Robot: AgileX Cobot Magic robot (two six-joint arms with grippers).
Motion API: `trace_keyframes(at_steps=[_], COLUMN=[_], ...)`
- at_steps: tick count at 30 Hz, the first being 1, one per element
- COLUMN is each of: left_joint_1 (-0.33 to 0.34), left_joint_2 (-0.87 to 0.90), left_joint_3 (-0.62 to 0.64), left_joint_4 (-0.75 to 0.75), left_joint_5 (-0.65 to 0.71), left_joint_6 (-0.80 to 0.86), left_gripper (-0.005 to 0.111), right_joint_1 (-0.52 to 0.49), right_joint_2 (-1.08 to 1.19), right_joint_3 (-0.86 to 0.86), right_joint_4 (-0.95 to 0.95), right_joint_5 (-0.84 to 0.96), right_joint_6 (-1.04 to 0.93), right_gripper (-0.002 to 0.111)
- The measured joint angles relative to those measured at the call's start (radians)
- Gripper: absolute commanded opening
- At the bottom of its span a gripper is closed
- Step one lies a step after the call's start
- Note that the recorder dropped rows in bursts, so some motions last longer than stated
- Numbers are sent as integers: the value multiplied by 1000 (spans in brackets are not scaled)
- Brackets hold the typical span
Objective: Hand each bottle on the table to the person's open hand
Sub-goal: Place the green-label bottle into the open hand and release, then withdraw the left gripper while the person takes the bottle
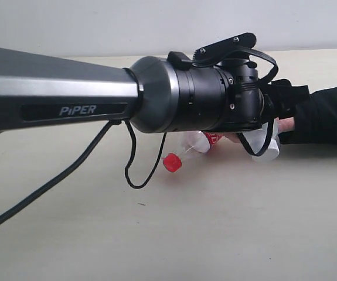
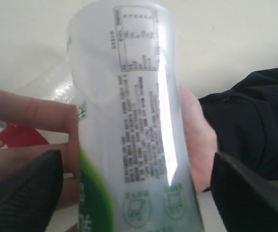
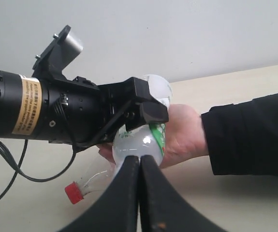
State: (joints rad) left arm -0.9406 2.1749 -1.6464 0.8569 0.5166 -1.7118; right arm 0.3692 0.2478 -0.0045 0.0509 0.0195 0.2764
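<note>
Over palm (image 3: 184, 133) | left jaws open around white-green bottle (image 2: 129, 130) | right jaws clenched | arm (image 1: 57, 96) reads "PiPER"

A plain wall (image 1: 127, 23) stands behind the far edge of the table (image 1: 227, 234), pale grey-white and bare, without marks or seams that I can make out. It meets the far edge in one straight line running the whole width. The tabletop is a pale beige with a faint wood grain and a few tiny dark specks toward the near edge. Light is soft and even, falling from above; shadows on the surface are faint and blurred, with no hard edges. In the right wrist view the same wall (image 3: 177, 34) looks slightly cooler grey above the cream surface (image 3: 235, 203). No floor, window or other furniture shows.
</note>
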Motion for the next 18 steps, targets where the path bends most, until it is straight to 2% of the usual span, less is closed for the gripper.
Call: trace_keyframes(at_steps=[7,11,13,16,18], left_joint_1=[0,0,0,0,0], left_joint_2=[-62,-100,-125,-163,-192], left_joint_3=[0,0,0,0,0], left_joint_4=[-33,-34,-37,-37,-37], left_joint_5=[41,53,53,68,96], left_joint_6=[91,159,200,255,288], left_gripper=[80,74,66,44,21], right_joint_1=[0,0,0,0,0], right_joint_2=[0,0,0,0,0], right_joint_3=[0,0,0,0,0], right_joint_4=[0,0,0,0,0], right_joint_5=[0,0,0,0,0], right_joint_6=[0,0,0,0,0], right_gripper=[0,0,0,0,0])
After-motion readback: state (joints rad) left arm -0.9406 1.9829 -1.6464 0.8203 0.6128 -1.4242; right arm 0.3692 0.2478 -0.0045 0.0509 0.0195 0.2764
